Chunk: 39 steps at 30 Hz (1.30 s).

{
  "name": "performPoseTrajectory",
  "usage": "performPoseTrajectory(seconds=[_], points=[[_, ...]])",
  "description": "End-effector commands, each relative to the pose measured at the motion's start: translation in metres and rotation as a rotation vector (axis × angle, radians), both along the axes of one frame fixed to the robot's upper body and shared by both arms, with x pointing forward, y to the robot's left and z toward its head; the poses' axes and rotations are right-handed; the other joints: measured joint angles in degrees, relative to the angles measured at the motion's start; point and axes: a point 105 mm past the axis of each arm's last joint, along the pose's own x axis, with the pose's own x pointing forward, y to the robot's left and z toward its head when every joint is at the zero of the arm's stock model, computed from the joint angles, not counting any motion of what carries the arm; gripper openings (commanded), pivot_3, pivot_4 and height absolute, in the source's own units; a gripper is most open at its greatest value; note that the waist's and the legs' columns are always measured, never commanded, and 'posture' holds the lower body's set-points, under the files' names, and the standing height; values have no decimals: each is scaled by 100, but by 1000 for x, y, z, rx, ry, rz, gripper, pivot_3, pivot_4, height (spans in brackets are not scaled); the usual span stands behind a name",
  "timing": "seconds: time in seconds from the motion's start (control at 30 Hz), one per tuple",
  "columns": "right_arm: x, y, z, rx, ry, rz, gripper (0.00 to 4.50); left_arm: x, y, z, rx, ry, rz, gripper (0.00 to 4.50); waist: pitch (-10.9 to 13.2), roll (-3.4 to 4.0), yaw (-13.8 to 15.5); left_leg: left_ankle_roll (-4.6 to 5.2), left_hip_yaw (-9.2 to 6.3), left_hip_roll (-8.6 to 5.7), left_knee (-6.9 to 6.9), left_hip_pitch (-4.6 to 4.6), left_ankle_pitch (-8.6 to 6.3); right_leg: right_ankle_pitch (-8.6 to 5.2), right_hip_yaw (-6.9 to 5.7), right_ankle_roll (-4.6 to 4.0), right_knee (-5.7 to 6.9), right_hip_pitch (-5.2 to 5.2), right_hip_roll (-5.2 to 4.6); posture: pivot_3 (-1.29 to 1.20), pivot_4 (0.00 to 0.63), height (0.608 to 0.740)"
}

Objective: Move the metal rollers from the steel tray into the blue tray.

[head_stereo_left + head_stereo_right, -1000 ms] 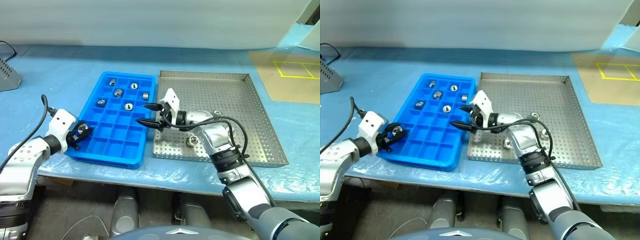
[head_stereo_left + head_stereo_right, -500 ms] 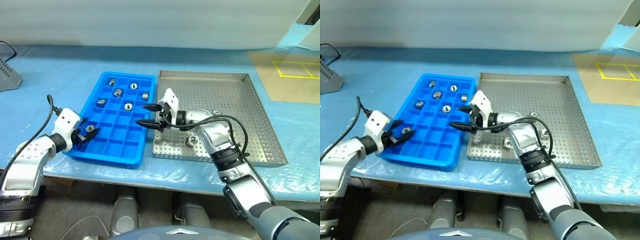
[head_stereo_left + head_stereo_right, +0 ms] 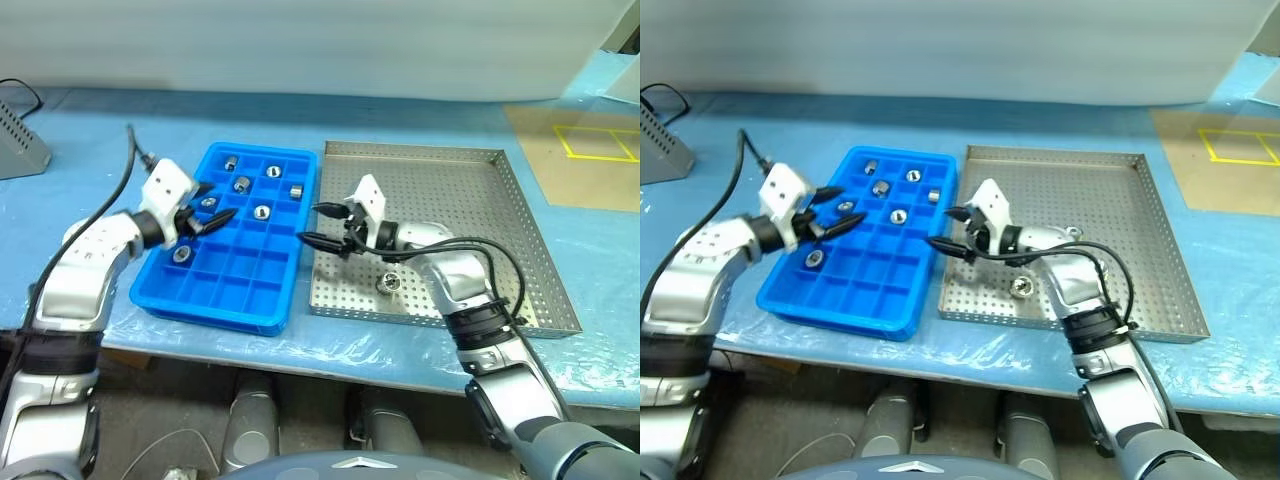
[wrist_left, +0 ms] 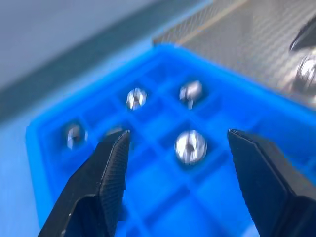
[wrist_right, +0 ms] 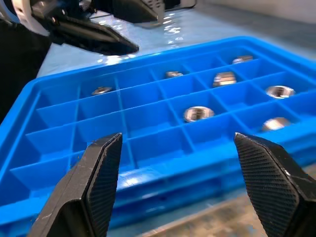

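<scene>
While both arms reach level, left pincer [image 3: 212,205] hangs over blue tray [image 3: 270,300].

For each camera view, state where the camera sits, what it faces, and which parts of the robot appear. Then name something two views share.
Head views: from the head, looking down on the bright blue compartmented plastic tray, the perforated steel tray, both arms.
Left wrist view: along the open left gripper at small shiny metal rollers in blue compartments.
Right wrist view: along the open right gripper, across the blue tray.
Shared: the right wrist view also shows the left gripper.
</scene>
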Motion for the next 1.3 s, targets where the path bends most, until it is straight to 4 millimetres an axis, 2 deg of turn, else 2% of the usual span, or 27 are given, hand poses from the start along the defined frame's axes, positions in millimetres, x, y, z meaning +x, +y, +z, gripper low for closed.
performPoseTrajectory(seconds=[0.03, 0.1, 0.3, 0.47, 0.67, 0.8, 0.97, 1.3], points=[[3, -27, 16, 22, -57, -105, 3704, 10, -34, -2, 17, 6, -138, 3309, -1, 0, -47, -2, 0, -1, 0, 1, 2, 0, 1, 0, 0, 2, 0, -78, 150, 740], [4, -40, 16, 16, -63, -163, 3704, 18, -54, -10, 42, 18, -202, 3309, -2, 0, -113, -3, 0, -2, 0, 0, 3, 0, 2, 0, -2, 3, 0, -115, 150, 740], [-7, -60, 12, 31, -62, -287, 3704, 39, -114, -39, 93, 69, -350, 3309, -3, -2, -336, 3, -2, -2, 5, -13, 2, 1, 2, 1, -6, -3, 7, -253, 150, 740], [-12, -69, 16, 59, -80, -365, 3704, 46, -139, -56, 123, 115, -403, 3309, -4, -4, -550, 14, -1, -7, 11, -15, -4, 2, 3, 2, -9, -3, 7, -328, 150, 740], [-16, -76, 12, 51, -76, -422, 3704, 46, -148, -64, 133, 163, -455, 3309, -4, -4, -629, 39, -1, -6, 17, -14, -18, 3, 2, 2, -9, 0, 7, -366, 150, 740], [-16, -79, 7, 40, -74, -451, 3704, 44, -144, -74, 251, 143, -479, 3309, -4, -4, -644, 53, -1, -7, 26, -16, -24, 3, 2, 2, -12, 4, 5, -383, 150, 740], [-12, -80, 8, 24, -98, -479, 3704, 37, -151, -84, 291, 187, -531, 3309, -4, -4, -689, 59, 0, -7, 35, -15, -28, 4, 2, 3, -13, 11, 4, -395, 150, 740], [-10, -84, 4, 12, -109, -520, 3704, 47, -149, -108, 398, 255, -423, 3309, -4, -4, -761, 66, 0, -6, 47, -12, -33, 6, 2, 6, -13, 18, 4, -431, 150, 740]])
